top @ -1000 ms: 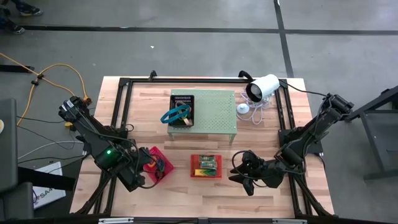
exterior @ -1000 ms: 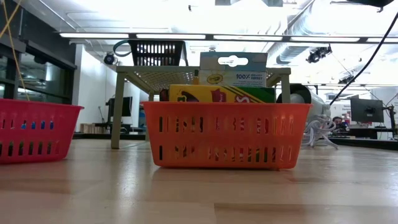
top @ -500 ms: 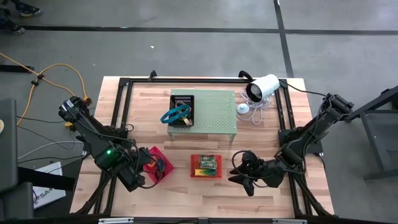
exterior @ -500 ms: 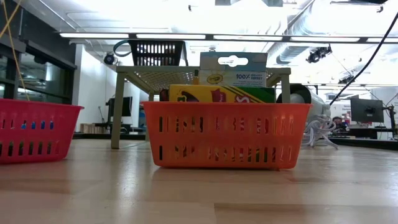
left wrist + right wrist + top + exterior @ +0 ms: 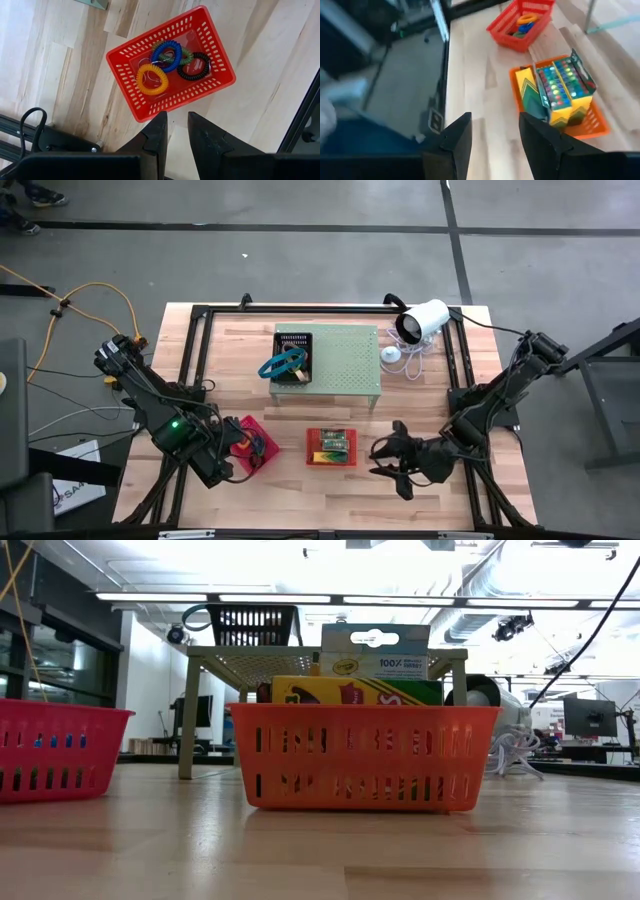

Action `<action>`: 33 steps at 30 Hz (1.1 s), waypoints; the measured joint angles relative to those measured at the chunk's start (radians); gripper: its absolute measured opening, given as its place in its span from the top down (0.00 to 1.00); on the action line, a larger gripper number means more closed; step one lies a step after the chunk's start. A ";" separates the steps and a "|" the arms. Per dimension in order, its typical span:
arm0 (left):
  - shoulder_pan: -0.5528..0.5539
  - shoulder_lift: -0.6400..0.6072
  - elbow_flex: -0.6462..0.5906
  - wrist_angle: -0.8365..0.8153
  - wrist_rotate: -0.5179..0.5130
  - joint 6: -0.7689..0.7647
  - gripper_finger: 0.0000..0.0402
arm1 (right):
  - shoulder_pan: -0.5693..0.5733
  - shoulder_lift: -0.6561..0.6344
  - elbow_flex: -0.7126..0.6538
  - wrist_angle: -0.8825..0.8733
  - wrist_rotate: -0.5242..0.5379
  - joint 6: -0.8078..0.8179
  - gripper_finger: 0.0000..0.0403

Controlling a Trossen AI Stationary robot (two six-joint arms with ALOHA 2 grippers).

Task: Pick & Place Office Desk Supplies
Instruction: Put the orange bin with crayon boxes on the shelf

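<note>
1. The left gripper (image 5: 174, 131) hangs above the tabletop (image 5: 250, 380) near its front-left part, just beside the red basket (image 5: 170, 62). Its two fingers stand a little apart with a narrow gap, and nothing is between them.
2. In the red basket lie four coil rings: a yellow ring (image 5: 152, 79), a blue ring (image 5: 167, 52), a black ring (image 5: 194, 65) and a green ring (image 5: 185, 54) that is partly under the blue one.
3. The right gripper (image 5: 385, 461) is over the front-right part of the tabletop, just to the right of the orange basket (image 5: 365, 755). Its fingers are spread and hold nothing.
4. The orange basket stands at the front middle of the tabletop. It holds a yellow crayon box (image 5: 340, 691) and a marker pack (image 5: 565, 82) that stands upright.
5. Behind it is the pale green perforated stand (image 5: 345, 355). A black basket (image 5: 293, 355) sits on the left part of the stand, and a blue loop (image 5: 282, 362) lies over its rim.
6. A white camera (image 5: 422, 320) stands at the far right corner of the tabletop.
</note>
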 joint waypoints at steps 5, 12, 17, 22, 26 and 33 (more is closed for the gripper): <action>0.000 0.000 0.000 0.000 0.000 0.000 0.83 | -0.020 0.023 0.000 -0.049 -0.076 -0.279 0.63; 0.000 0.000 0.000 0.000 0.000 0.000 0.83 | -0.093 0.038 0.000 -0.051 -0.221 -0.576 0.63; 0.000 0.000 0.000 0.001 0.000 0.000 0.83 | -0.137 0.037 0.000 -0.061 -0.344 -0.656 0.63; 0.000 0.000 0.000 0.004 0.000 0.000 0.83 | -0.149 0.037 0.000 -0.057 -0.399 -0.808 0.63; 0.000 0.000 0.000 0.004 0.000 0.000 0.83 | -0.143 0.037 0.000 -0.060 -0.430 -0.904 0.63; 0.000 0.000 0.000 0.003 0.000 0.000 0.83 | -0.133 0.037 0.036 -0.101 -0.452 -1.006 0.63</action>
